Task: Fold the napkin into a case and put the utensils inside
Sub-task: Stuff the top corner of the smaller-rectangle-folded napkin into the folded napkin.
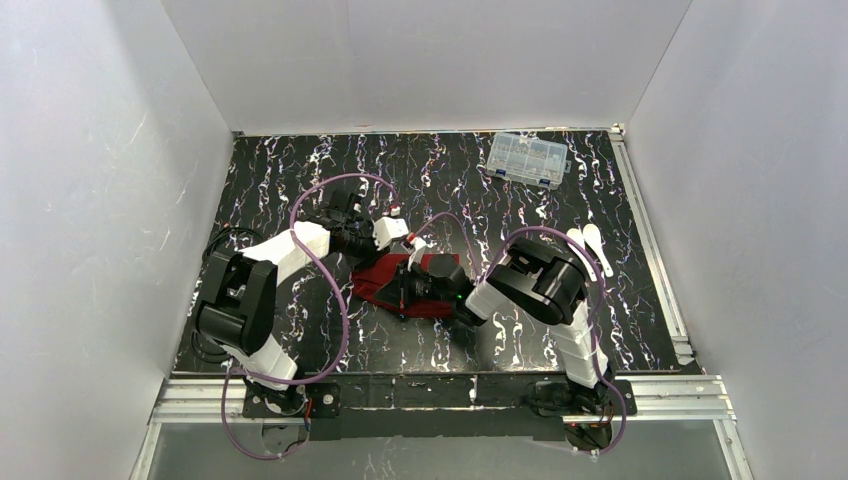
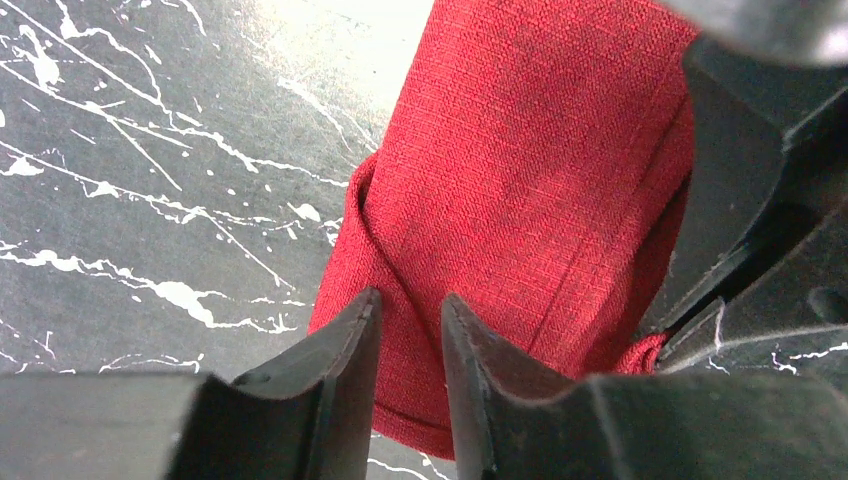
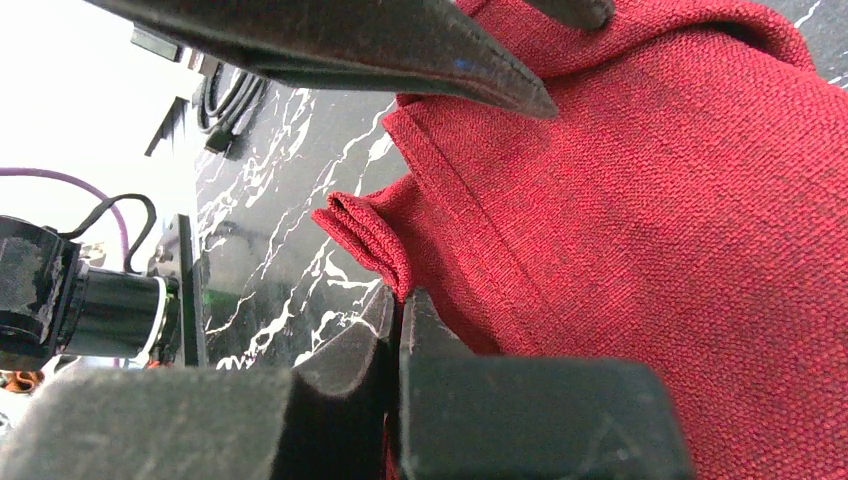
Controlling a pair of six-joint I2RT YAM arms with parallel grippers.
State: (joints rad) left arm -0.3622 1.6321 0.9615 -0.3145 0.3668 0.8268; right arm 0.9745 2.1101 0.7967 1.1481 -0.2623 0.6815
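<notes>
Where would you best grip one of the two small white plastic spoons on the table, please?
Probably mid-handle on either small white plastic spoon, coming straight down, jaws across the slim handle: both lie flat on the black marbled table, rounded heads toward the far edge, leaving only narrow sides to pinch.

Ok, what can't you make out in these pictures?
Top view: both arms cover much of the napkin, so its folds are hidden.
Left wrist view: fingers of the left hand hide whether they pinch cloth.
Right wrist view: the right hand is shut; any cloth between its fingertips is hidden.
Top view: the utensils are too small to make out in fine detail.
</notes>
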